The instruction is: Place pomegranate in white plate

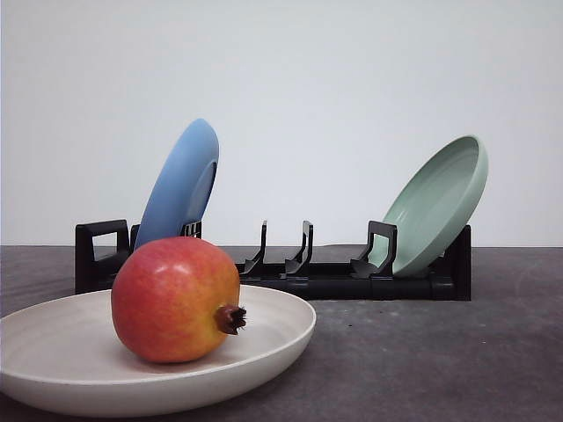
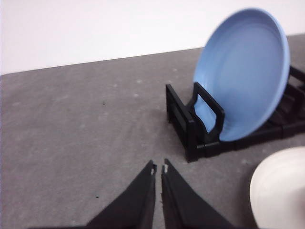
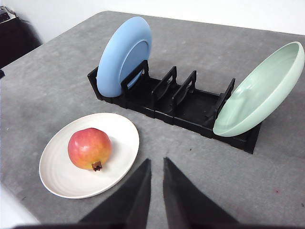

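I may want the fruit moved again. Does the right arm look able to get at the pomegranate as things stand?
Probably yes. The pomegranate sits uncovered on the white plate, apart from the black rack, with bare table between it and the right end effector, whose fingers look closed and empty.

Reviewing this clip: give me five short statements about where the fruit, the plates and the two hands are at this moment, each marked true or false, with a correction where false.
1. The pomegranate rests in the white plate. True.
2. The blue plate lies flat on the table. False: it stands on edge in the black rack.
3. The pale green plate leans at the opposite end of the rack from the blue plate. True.
4. The right hand grips the pomegranate. False: it is clear of the fruit, fingers nearly together and holding nothing.
5. The left hand holds the white plate. False: its fingers are almost closed over bare table, beside the plate.
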You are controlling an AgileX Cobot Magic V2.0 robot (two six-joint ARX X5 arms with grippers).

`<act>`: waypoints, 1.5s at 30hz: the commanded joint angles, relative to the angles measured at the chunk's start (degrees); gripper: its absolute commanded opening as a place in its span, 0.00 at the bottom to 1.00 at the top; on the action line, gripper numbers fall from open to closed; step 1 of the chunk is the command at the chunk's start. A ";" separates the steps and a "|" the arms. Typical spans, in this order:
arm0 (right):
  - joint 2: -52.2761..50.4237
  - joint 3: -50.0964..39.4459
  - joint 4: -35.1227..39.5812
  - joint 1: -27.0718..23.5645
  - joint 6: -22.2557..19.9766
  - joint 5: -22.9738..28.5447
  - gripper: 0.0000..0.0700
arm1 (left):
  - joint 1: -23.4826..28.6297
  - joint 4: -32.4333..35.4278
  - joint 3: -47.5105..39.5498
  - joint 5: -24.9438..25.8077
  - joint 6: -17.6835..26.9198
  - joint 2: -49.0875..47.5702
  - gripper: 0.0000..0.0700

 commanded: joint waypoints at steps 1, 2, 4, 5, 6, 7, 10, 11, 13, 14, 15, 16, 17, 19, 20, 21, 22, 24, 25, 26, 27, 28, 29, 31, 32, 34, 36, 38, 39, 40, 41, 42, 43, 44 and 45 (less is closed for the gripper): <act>0.26 0.33 0.59 0.51 0.24 0.00 0.06 | 0.09 1.60 -1.52 0.29 3.01 -0.30 0.00; 0.26 0.33 0.59 0.51 0.24 0.00 0.06 | 0.27 3.02 -2.65 0.29 2.95 -0.44 0.00; 0.26 0.33 0.58 0.51 0.24 0.00 0.06 | 0.76 6.41 -4.95 0.29 2.49 -0.78 0.00; 0.26 0.33 0.59 0.51 0.24 0.00 0.06 | 0.97 8.59 -6.25 0.29 2.20 -0.82 0.00; 0.26 0.33 0.59 0.51 0.24 0.00 0.06 | 1.14 10.70 -7.47 0.27 1.89 -0.82 0.00; 0.26 0.33 0.59 0.51 0.24 0.00 0.06 | 1.31 12.55 -8.52 0.24 1.58 -0.82 0.00; 0.26 0.33 0.59 0.51 0.24 0.00 0.06 | 1.93 16.35 -11.23 0.24 0.93 -0.82 0.00; 0.26 0.33 0.59 0.51 0.24 0.00 0.06 | 2.19 16.51 -11.81 0.24 0.92 -0.82 0.00; 0.26 0.33 0.59 0.51 0.24 0.00 0.06 | 2.86 16.14 -12.66 0.24 0.90 -0.82 0.00; 0.26 0.33 0.59 0.51 0.24 0.00 0.06 | 3.28 15.41 -12.69 0.24 0.92 -0.82 0.00; 0.26 0.33 0.59 0.51 0.24 0.00 0.06 | 3.74 14.98 -12.69 0.22 0.95 -0.82 0.00; 0.26 0.33 0.59 0.51 0.24 0.00 0.06 | 4.15 14.82 -12.69 0.14 0.98 -0.82 0.00; 0.26 0.33 0.59 0.51 0.24 0.00 0.06 | 4.56 14.80 -12.69 -0.10 0.98 -0.82 0.00; 0.26 0.33 0.59 0.51 0.24 0.00 0.06 | 5.14 14.76 -12.69 -0.59 0.94 -0.82 0.00; 0.26 0.33 0.59 0.51 0.24 0.00 0.06 | 5.36 14.72 -12.69 -0.68 0.93 -0.82 0.00; 0.26 0.33 0.59 0.51 0.24 0.00 0.06 | 5.54 14.66 -12.69 -0.68 0.94 -0.82 0.00; 0.26 0.33 0.59 0.51 0.24 0.00 0.06 | 5.68 14.57 -12.69 -0.71 0.96 -0.82 0.00; 0.26 0.33 0.59 0.51 0.24 0.00 0.06 | 5.99 14.34 -12.69 -1.63 0.94 -0.82 0.00; 0.26 0.33 0.59 0.51 0.24 0.00 0.06 | 6.07 14.33 -12.69 -2.21 0.93 -0.82 0.00; 0.26 0.33 0.59 0.51 0.24 0.00 0.06 | 6.10 14.37 -12.69 -2.89 0.93 -0.82 0.00; 0.26 0.33 0.59 0.51 0.24 0.00 0.06 | 6.10 14.32 -12.69 -3.64 0.92 -0.82 0.00; 0.26 0.33 0.59 0.51 0.24 0.00 0.06 | 6.10 14.29 -12.69 -4.45 0.79 -0.82 0.00; 0.26 0.33 0.59 0.51 0.24 0.00 0.06 | 6.10 14.33 -12.69 -5.61 0.27 -0.82 0.00; 0.26 0.33 0.59 0.51 0.24 0.00 0.06 | 6.10 14.14 -12.69 -8.23 -1.34 -0.82 0.00; 0.26 0.33 0.59 0.51 0.24 0.00 0.06 | 6.10 13.82 -12.69 -9.56 -2.44 -0.82 0.00; 0.26 0.33 0.59 0.51 0.24 0.00 0.06 | 6.10 13.08 -12.69 -11.13 -4.15 -0.82 0.00; 0.26 0.33 0.59 0.51 0.24 0.00 0.06 | 6.06 13.14 -12.69 -11.00 -5.25 -0.82 0.00; 0.26 0.33 0.59 0.51 0.24 0.00 0.06 | 6.05 13.14 -12.69 -10.75 -5.45 -0.82 0.00; 0.26 0.33 0.59 0.51 0.24 0.00 0.06 | 6.05 13.14 -12.69 -10.75 -5.45 -0.82 0.00; 0.26 0.33 0.59 0.51 0.24 0.00 0.06 | 6.05 13.14 -12.69 -10.75 -5.45 -0.82 0.00; 0.26 0.33 0.59 0.51 0.24 0.00 0.06 | 6.05 13.14 -12.69 -10.75 -5.45 -0.82 0.00; 0.26 0.33 0.59 0.51 0.24 0.00 0.06 | 6.05 13.13 -12.69 -10.75 -5.45 -0.82 0.00; 0.26 0.33 0.59 0.51 0.24 -0.01 0.06 | 6.05 13.12 -12.69 -10.75 -5.45 -0.82 0.00; 0.26 0.33 0.59 0.51 0.24 -0.01 0.06 | 6.05 13.12 -12.69 -10.75 -5.45 -0.82 0.00; 0.26 0.33 0.59 0.51 0.24 0.00 0.06 | 6.05 13.12 -12.69 -10.75 -5.45 -0.82 0.00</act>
